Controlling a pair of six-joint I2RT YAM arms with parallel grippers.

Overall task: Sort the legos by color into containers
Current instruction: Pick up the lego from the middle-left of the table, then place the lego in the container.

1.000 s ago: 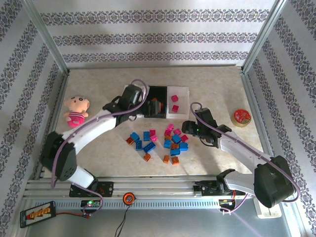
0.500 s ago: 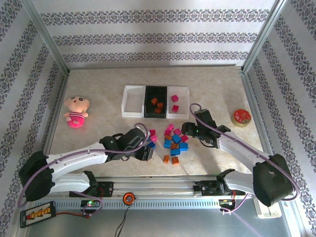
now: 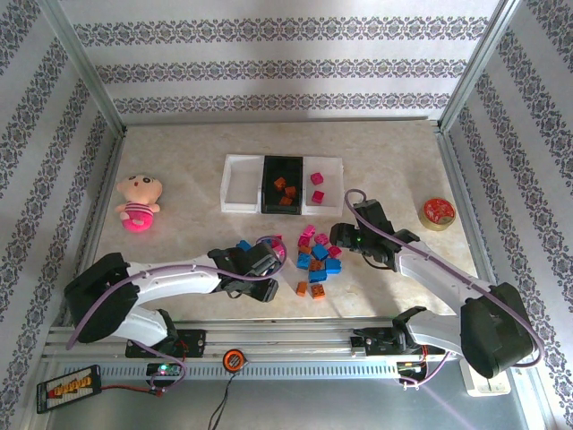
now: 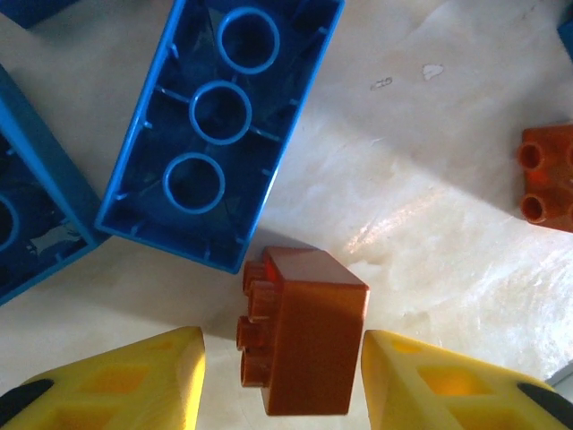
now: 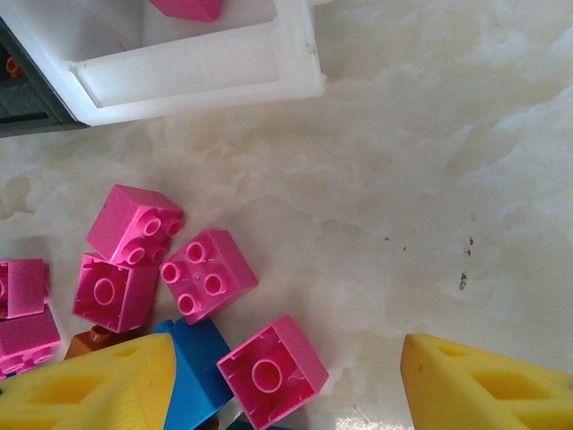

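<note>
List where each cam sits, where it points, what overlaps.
Top external: above and behind the bases, looking down on the table; both arms in view.
Left wrist: on the left arm, straight down at an orange brick between its open jaws.
Right wrist: on the right arm, down at pink bricks and the corner of a white tray; open jaws at bottom.
Shared: top external and right wrist both see that tray.

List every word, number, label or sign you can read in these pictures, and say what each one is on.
No text can be read.
The black pack at the near edge: the print on its orange label is too blurred.
The red tape roll: pale marks on top, too small to read.
The orange brick and the blue brick in the left wrist view: no lettering seen.
</note>
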